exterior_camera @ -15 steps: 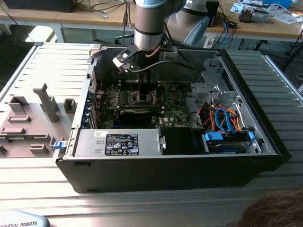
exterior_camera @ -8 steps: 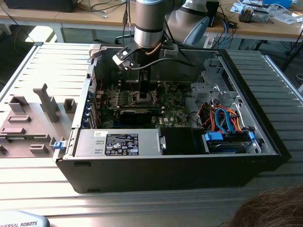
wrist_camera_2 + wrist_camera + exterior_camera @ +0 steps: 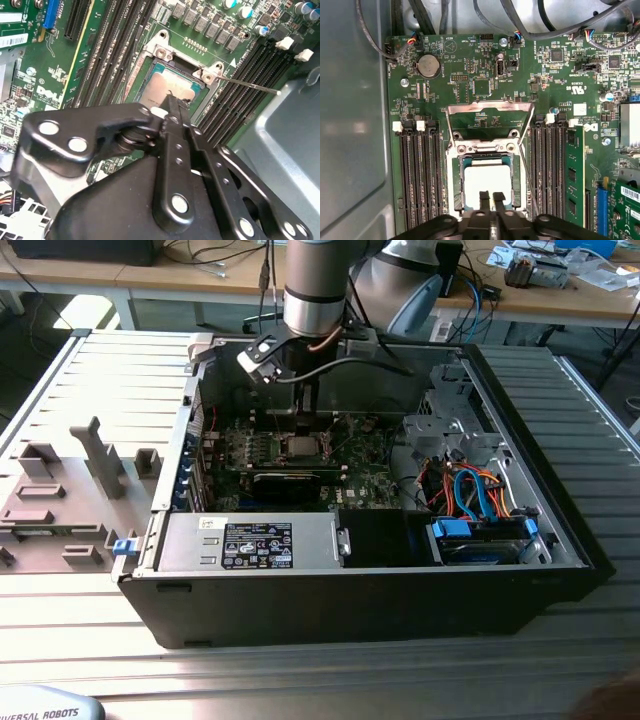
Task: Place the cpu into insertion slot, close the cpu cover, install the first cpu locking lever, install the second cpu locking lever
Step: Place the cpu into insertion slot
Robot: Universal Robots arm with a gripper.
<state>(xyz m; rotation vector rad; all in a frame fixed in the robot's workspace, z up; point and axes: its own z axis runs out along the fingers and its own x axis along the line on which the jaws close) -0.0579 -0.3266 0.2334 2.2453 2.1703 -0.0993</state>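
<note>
The cpu (image 3: 487, 177) lay seated in the insertion slot (image 3: 454, 185). The hand (image 3: 491, 199), its 2 fingertips pressed nearly together on nothing, hung over the slot's edge opposite the hinge; the cpu cover (image 3: 490, 106) lay flipped open beyond the slot's hinged edge

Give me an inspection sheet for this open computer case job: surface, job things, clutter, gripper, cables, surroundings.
Surface: ribbed grey metal table carrying the open black computer case.
Job's things: square silver-topped cpu lies in the silver-rimmed insertion slot; thin silver cpu cover frame is flipped open; thin wire locking lever stands free beside the slot.
Clutter: grey moulded fixture tray to the exterior view's left of the case.
Gripper: black gripper shut, tips over the cpu's edge, holding nothing.
Cables: blue and orange cables inside the case; black cable at the arm's wrist.
Surroundings: wooden benches with loose gear behind.
</note>
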